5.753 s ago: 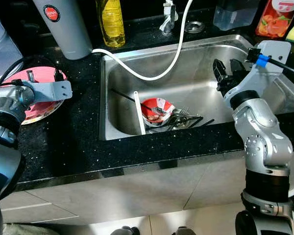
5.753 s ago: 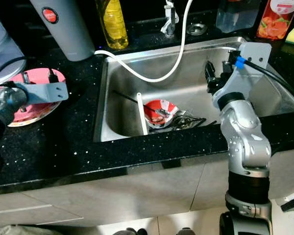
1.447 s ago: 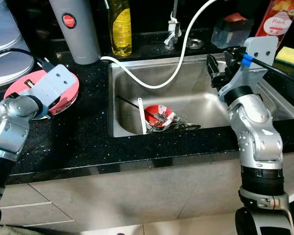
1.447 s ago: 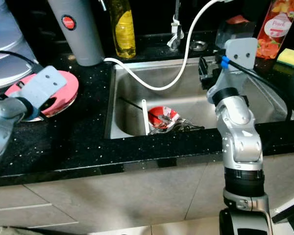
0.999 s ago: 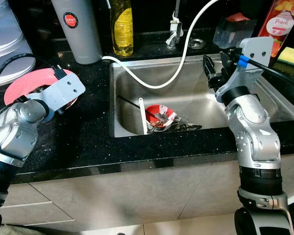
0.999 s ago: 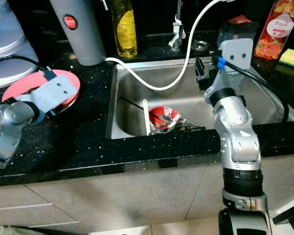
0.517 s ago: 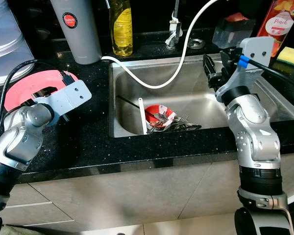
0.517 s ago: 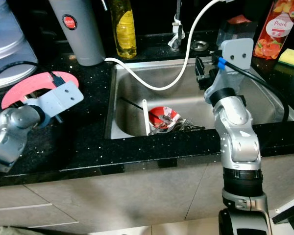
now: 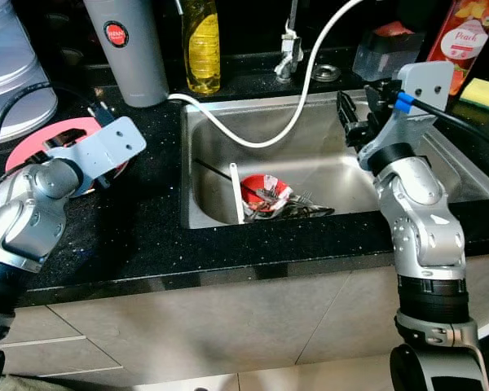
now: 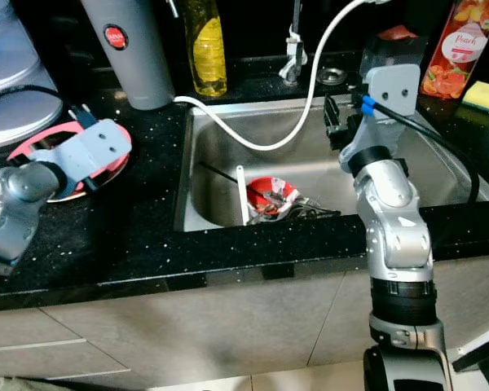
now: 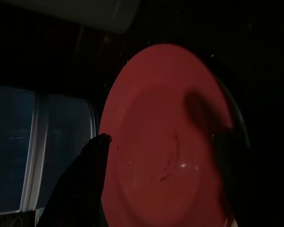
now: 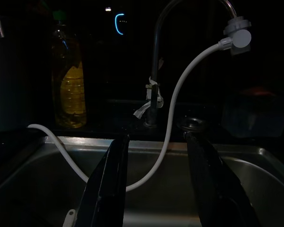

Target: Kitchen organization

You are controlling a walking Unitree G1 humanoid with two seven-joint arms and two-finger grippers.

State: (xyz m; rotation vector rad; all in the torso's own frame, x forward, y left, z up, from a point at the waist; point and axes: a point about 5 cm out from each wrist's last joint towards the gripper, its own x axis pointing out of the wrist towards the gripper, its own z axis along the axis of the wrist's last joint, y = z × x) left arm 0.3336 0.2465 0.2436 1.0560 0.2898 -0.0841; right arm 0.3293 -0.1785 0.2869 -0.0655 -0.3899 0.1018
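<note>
My left gripper (image 9: 65, 148) is shut on the rim of a pink plate (image 9: 34, 143), held low over the black counter at the left. In the left wrist view the plate (image 11: 165, 189) lies between my two black fingers (image 11: 87, 175). A red bowl (image 9: 261, 189) with several pieces of cutlery sits in the steel sink (image 9: 326, 159), with a white utensil (image 9: 238, 195) leaning beside it. My right gripper (image 9: 350, 122) hangs open above the sink's right side with nothing between its fingers (image 12: 106, 189).
A white hose (image 9: 253, 140) runs from the tap over the sink to the counter. A grey flask (image 9: 126, 49) and a yellow soap bottle (image 9: 200, 45) stand behind the sink. A clear tub (image 9: 381, 53), a peach carton (image 9: 466, 37) and a sponge (image 9: 482, 91) are at the back right.
The pink plate, raised and tilted half a second ago, now sits lower and flatter on the counter, below my open left gripper. The right arm has moved up a little.
</note>
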